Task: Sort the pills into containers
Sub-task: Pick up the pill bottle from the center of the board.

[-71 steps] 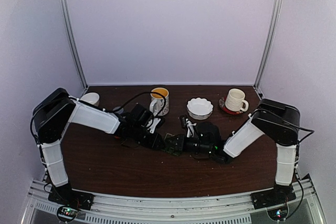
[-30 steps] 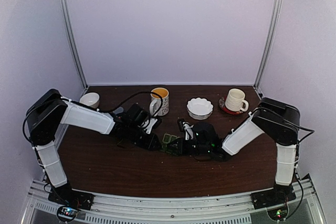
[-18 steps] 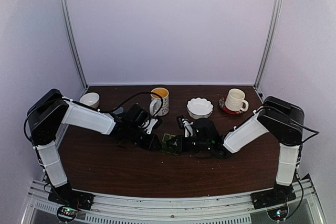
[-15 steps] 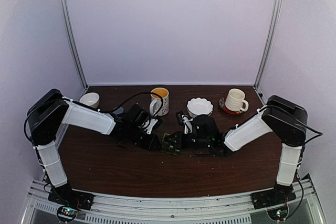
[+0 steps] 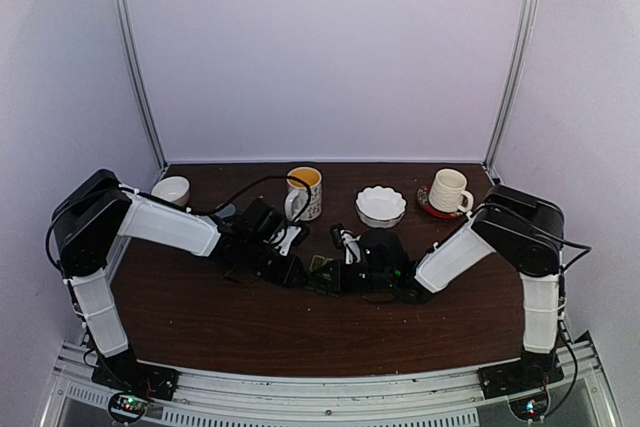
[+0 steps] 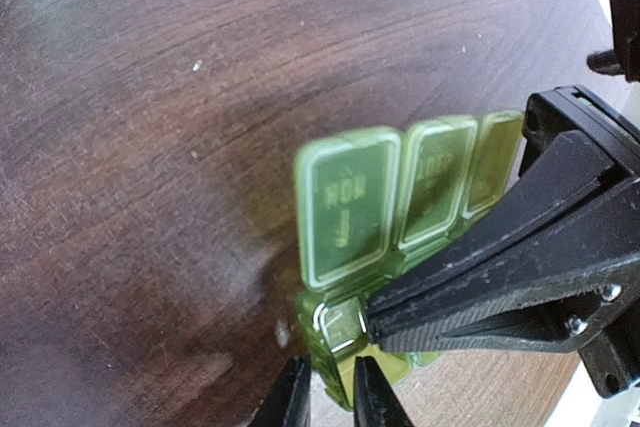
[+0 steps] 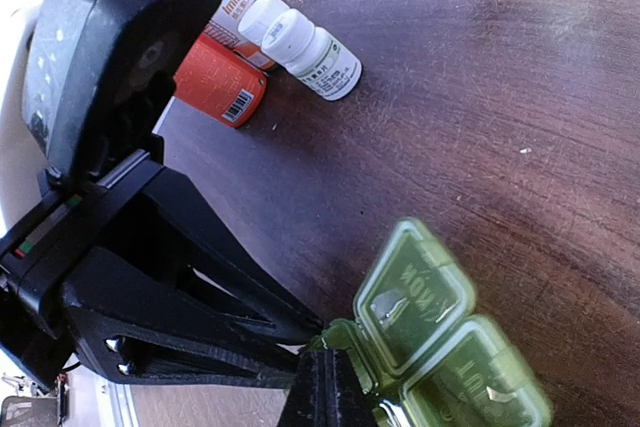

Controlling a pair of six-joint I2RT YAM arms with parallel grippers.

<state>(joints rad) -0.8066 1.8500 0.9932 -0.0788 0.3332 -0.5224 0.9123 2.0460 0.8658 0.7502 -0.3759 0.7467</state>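
Note:
The containers are one translucent green pill box, lying on the dark wooden table with its three lids flipped open. At the bottom of the left wrist view my left gripper is shut on the box's end wall, one finger on each side. My right gripper is shut. Its black fingers reach in from the right, and their tip touches the first compartment. In the top view both grippers meet at the box mid-table. No pills show; the compartments' insides are mostly hidden.
A white bottle, an orange bottle and a third labelled bottle lie behind my left gripper. A yellow-lined mug, a white bowl, a white mug on a red coaster and a small cup stand along the back.
My right arm has lowered its shut gripper a little. My left arm has held its place with its grip on the box.

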